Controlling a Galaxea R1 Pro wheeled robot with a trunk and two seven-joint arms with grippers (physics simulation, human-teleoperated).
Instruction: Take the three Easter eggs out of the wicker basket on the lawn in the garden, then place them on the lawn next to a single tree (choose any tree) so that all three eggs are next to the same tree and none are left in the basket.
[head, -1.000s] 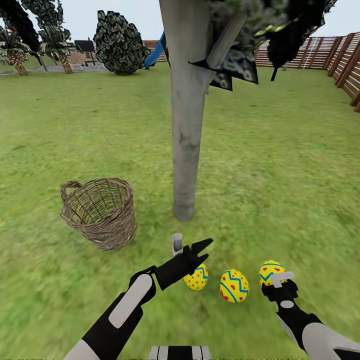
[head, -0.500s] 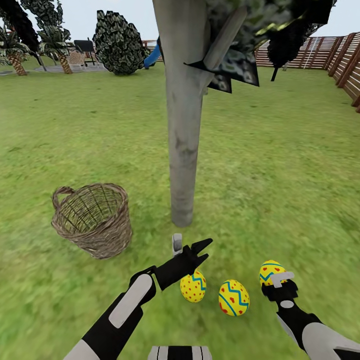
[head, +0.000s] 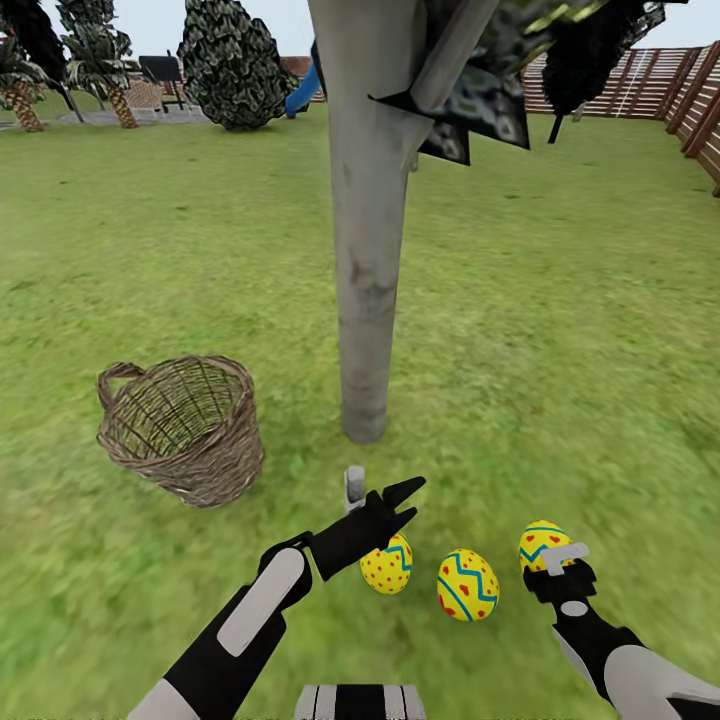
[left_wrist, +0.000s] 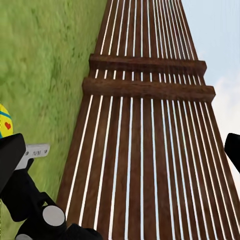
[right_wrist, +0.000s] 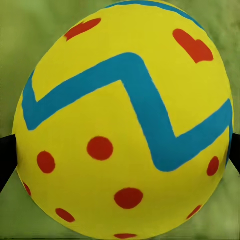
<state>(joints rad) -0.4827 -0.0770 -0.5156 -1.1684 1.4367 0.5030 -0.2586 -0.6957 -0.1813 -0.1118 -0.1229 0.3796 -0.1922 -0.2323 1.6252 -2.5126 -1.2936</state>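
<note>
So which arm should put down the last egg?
Probably the right: the right gripper sits at the third egg, fingers either side, near the tree. The left gripper looks empty.

The lawn (head: 560, 330) is flat green grass with lighter and darker mottling, extending to a wooden fence (head: 640, 95) at the far right. A pale grey tree trunk (head: 368, 250) stands upright in it. The basket (head: 182, 428) sits on the grass to the left of the trunk base, tilted slightly, well apart from the eggs. Two eggs lie near the trunk base: left egg (head: 388, 565), middle egg (head: 468, 585); the right egg (head: 541, 543) is held in the right gripper. The eggs are close together but not touching.
</note>
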